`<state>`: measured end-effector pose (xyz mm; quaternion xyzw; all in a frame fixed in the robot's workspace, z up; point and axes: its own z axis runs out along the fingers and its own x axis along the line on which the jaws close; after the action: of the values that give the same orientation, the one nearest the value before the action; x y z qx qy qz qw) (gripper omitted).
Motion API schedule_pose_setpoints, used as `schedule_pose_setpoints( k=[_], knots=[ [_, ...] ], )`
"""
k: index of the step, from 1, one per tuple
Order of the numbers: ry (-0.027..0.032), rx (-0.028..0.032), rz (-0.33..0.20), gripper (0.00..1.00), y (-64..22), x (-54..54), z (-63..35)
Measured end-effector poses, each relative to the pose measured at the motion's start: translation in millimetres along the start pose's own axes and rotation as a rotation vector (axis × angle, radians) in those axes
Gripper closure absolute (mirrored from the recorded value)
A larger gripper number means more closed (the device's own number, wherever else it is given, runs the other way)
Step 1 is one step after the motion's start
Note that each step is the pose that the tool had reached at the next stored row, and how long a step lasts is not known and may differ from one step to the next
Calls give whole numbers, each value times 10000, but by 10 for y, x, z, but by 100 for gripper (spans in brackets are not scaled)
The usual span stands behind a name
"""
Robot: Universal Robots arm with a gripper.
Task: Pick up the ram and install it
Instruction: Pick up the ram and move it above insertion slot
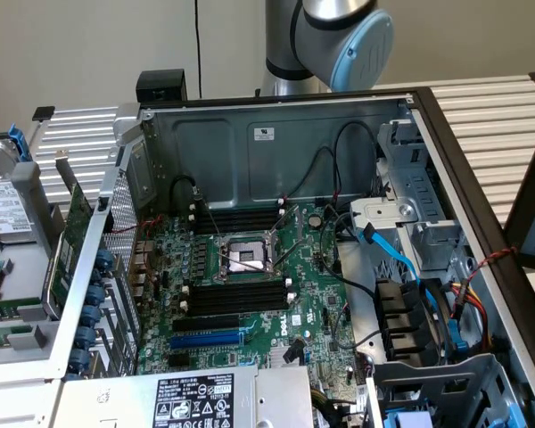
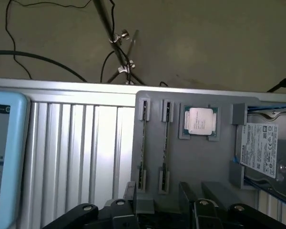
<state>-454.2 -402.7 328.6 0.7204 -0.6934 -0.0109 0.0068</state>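
Currently the ram (image 2: 143,143), a long, thin green circuit-board stick standing on its edge, sits clipped between two small grey holders on a flat grey plastic tray (image 2: 152,100). A second stick of the same kind (image 2: 165,143) stands parallel and just beside it. Next along the tray lies a square silver-capped processor chip (image 2: 199,120), and past that a metal hard drive with a white label (image 2: 264,150). The dark, jointed gripper (image 2: 164,204) is over the tray's near edge, close to the near ends of both sticks and roughly in line with the gap between them. It is apart from them and holds nothing that shows, and I cannot tell whether it is released or clenched. The tray rests on a ribbed aluminium table top (image 2: 76,157), beside a light-blue-framed screen (image 2: 0,157). In the exterior view the silver and blue robot arm joint (image 1: 343,36) rises at the top centre of the frame, behind an open grey metal computer case (image 1: 250,134). Inside, a green motherboard (image 1: 312,303) carries long black memory slots (image 1: 236,294) on either side of a square metal processor socket (image 1: 245,259). At the left of the frame a broad green expansion card with a metal bracket (image 1: 67,254) stands in grey holders on the tray, beside the case.
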Motion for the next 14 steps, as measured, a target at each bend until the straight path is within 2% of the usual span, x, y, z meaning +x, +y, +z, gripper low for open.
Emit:
schedule_pose_setpoints(
  k=[10,14],
  knots=[
    [-4,1,230,52,-22,1,181],
    [34,2,348,52,-25,2,232]
  ],
)
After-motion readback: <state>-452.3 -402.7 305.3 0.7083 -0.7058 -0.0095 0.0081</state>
